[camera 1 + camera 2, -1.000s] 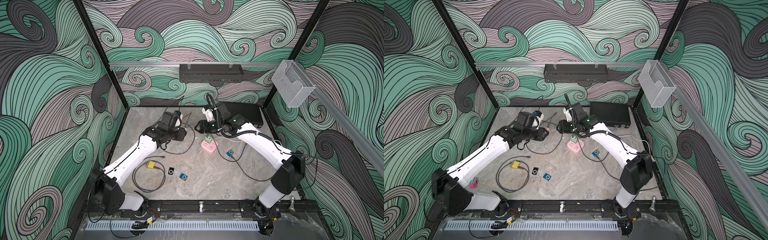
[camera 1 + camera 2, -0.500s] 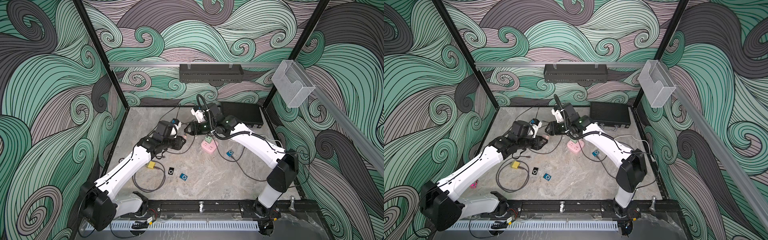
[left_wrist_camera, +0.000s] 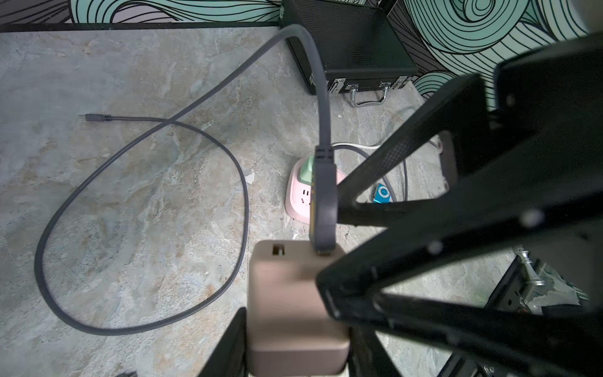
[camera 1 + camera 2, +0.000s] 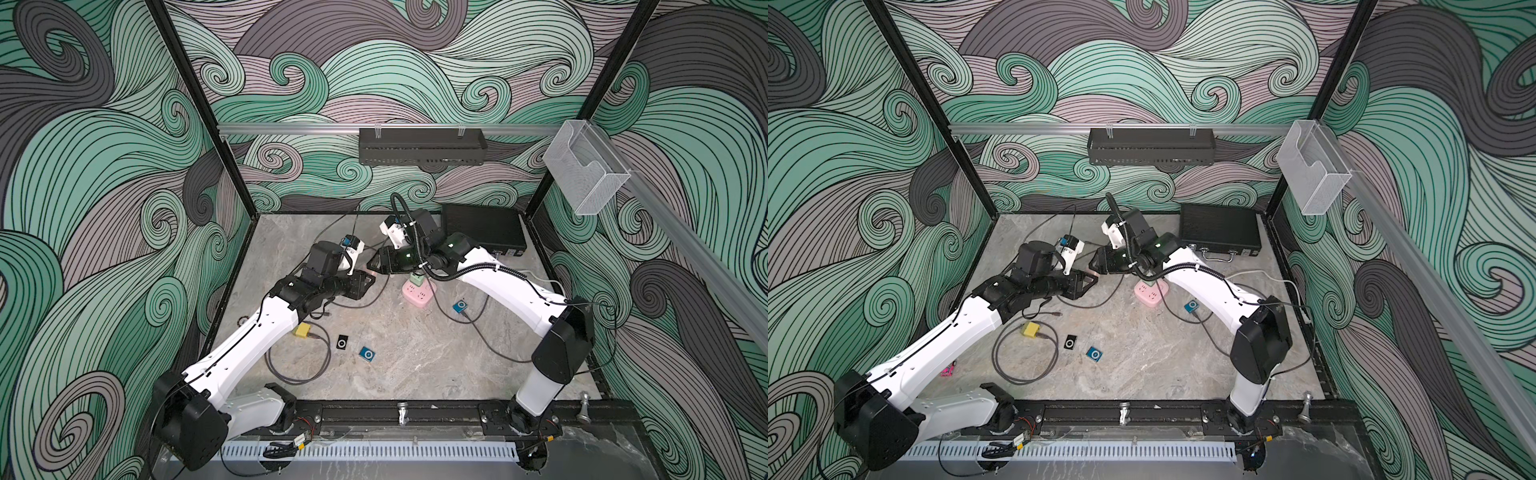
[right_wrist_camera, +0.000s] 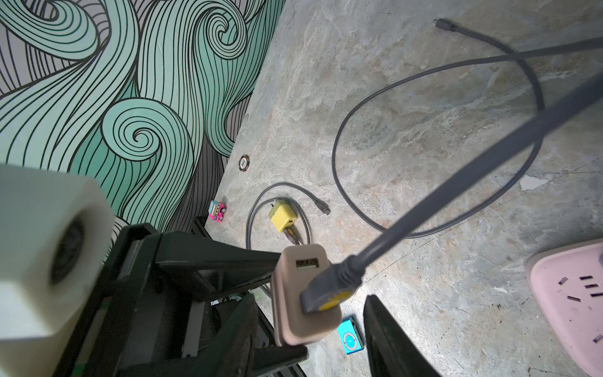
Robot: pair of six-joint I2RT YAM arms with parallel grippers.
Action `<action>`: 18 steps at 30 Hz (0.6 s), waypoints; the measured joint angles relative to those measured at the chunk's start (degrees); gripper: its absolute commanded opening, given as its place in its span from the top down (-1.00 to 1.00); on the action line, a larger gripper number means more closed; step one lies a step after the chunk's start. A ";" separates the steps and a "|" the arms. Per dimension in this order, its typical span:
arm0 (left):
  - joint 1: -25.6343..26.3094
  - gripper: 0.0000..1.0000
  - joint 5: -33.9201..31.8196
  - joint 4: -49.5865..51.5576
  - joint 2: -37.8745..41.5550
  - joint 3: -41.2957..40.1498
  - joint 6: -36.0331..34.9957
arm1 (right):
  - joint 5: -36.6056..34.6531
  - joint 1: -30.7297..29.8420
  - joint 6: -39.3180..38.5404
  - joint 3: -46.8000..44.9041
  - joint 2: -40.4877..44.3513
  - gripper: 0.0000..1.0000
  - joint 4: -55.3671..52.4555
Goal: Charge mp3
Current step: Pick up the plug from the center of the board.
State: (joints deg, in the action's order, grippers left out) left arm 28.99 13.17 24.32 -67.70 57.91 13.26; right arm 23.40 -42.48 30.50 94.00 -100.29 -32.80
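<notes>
My left gripper [image 3: 293, 346] is shut on a tan USB charger block [image 3: 293, 310], lifted above the table. A grey cable's USB plug [image 3: 324, 202] sits in one of its ports. The cable's small end [image 3: 94, 117] lies loose on the table. My right gripper [image 5: 319, 336] is open, its jaws either side of the charger [image 5: 303, 293] and plug [image 5: 326, 290], with a gap on one side. In both top views the grippers [image 4: 365, 282] [image 4: 376, 266] meet tip to tip. A blue mp3 [image 4: 367, 354] and a black mp3 [image 4: 343, 343] lie unplugged near the front.
A pink power strip [image 4: 417, 291] with a green adapter lies just right of the grippers. Another blue mp3 [image 4: 460, 306] has a cable in it. A yellow charger [image 4: 302, 330] with a coiled cable lies at front left. A black case [image 4: 482, 228] stands at back right. A pink toy car [image 5: 217, 211] lies by the left wall.
Both grippers have come forward from the back of the table and closed in on each other. The right jaws have narrowed around the charger that the left gripper holds.
</notes>
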 measured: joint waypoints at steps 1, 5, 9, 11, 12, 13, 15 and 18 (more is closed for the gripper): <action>0.00 0.35 0.11 -0.07 0.26 -0.26 -0.13 | 0.44 -0.07 -0.04 0.00 -0.33 0.02 -0.02; 0.00 0.35 0.72 -0.74 1.62 -1.42 -0.90 | 2.36 -0.17 -0.02 0.00 -1.81 0.11 -0.22; 0.00 0.35 1.29 -1.14 1.70 -1.95 -1.53 | 3.98 -0.24 -0.02 0.00 -2.01 0.45 -0.24; 0.00 0.35 1.68 -1.16 1.70 -2.03 -1.68 | 4.52 -0.26 -0.57 0.02 -2.01 0.61 -0.13; -0.04 0.33 1.90 -1.22 1.70 -2.08 -1.73 | 4.79 -0.17 -0.92 0.02 -2.01 0.71 -0.17; -0.04 0.33 2.03 -1.36 1.70 -2.12 -1.75 | 5.01 -0.13 -1.16 0.02 -2.01 0.79 -0.15; -0.04 0.30 2.19 -1.49 1.70 -2.32 -1.79 | 5.22 -0.11 -1.60 0.02 -2.01 1.00 -0.39; -0.02 0.06 2.29 -1.57 1.70 -2.45 -1.84 | 6.08 0.02 -2.56 0.20 -2.34 1.00 -0.72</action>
State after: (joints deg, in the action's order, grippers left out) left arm 28.97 15.46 22.74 -66.00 55.46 11.42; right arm 29.47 -42.46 27.94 94.19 -102.63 -33.52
